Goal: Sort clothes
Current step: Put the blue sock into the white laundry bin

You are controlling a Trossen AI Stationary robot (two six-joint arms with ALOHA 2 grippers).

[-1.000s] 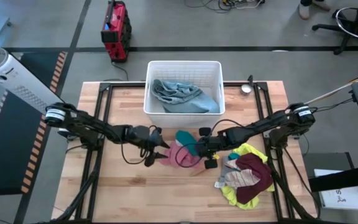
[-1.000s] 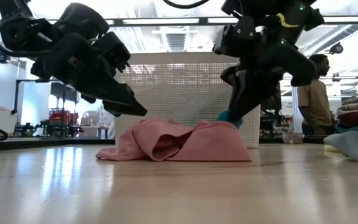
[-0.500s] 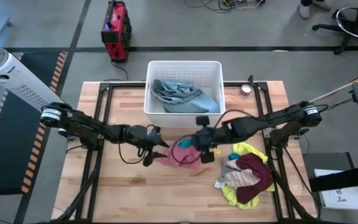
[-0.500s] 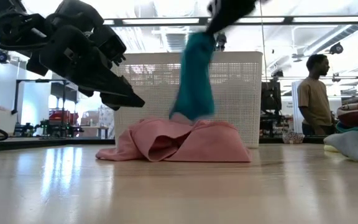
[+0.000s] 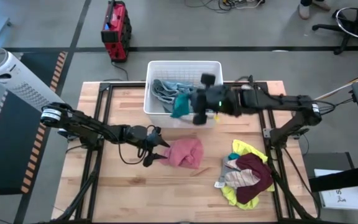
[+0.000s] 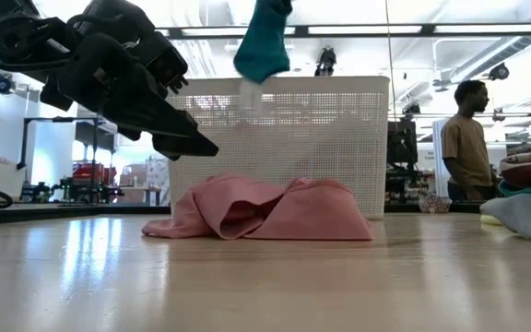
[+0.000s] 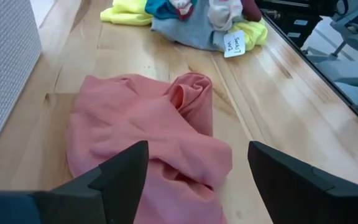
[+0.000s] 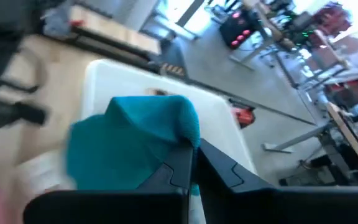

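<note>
My right gripper point(image 5: 196, 107) is shut on a teal garment point(image 5: 180, 104), high over the near part of the white basket point(image 5: 183, 67). The garment also shows in the low view point(image 6: 261, 41) and in the right wrist view point(image 8: 129, 146). A light blue garment point(image 5: 173, 93) lies in the basket. A pink garment point(image 5: 184, 152) lies crumpled on the table just in front of the basket. My left gripper point(image 5: 158, 149) is open and empty at its left edge, a little above the table; the pink cloth point(image 7: 148, 143) lies ahead of its fingers. My right gripper pinches a bunched part of the teal garment point(image 8: 182, 140) between its two fingers. The garment hangs slack below the fingers point(image 6: 264, 55), lifted clear of the table and of the pink garment.
A pile of yellow, maroon, grey and other garments point(image 5: 247, 177) lies at the table's near right. A red device point(image 5: 115, 30) and a white fan point(image 5: 5, 71) stand on the floor beyond the table. A person point(image 6: 466, 138) stands in the room behind.
My right gripper has pulled the teal garment up off the pink one and carried it up and toward the far edge, over the basket. The garment went from stretched down to the pink cloth to hanging free. The pink garment stays on the table.
</note>
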